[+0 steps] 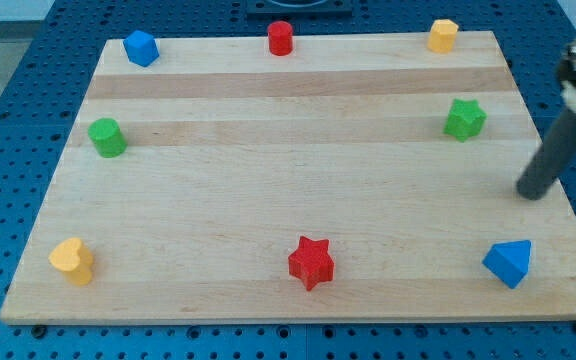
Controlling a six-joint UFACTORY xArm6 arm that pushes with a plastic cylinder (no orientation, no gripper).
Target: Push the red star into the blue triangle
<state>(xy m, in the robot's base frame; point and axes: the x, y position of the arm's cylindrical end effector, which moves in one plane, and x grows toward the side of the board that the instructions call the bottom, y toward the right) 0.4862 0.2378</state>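
Red star (pixel 311 262) sits near the desk's (pixel 268 190) bottom edge, well apart from the blue triangle (pixel 509 262) at the view's right, while my tip (pixel 534 192), a plain rod tool with nothing to open or close, hovers over bare board behind the triangle, touching neither block.

Illumination is bright, even and diffuse, apparently from overhead. The wooden board (pixel 298 190) shows a soft sheen but no hard glare. Blocks cast only small, faint shadows at their bases, as under the red star (pixel 311 263) and blue triangle (pixel 509 263). The rod is blurred toward the view's right edge; my tip (pixel 533 193) is soft-edged. Block outlines elsewhere are reasonably sharp.
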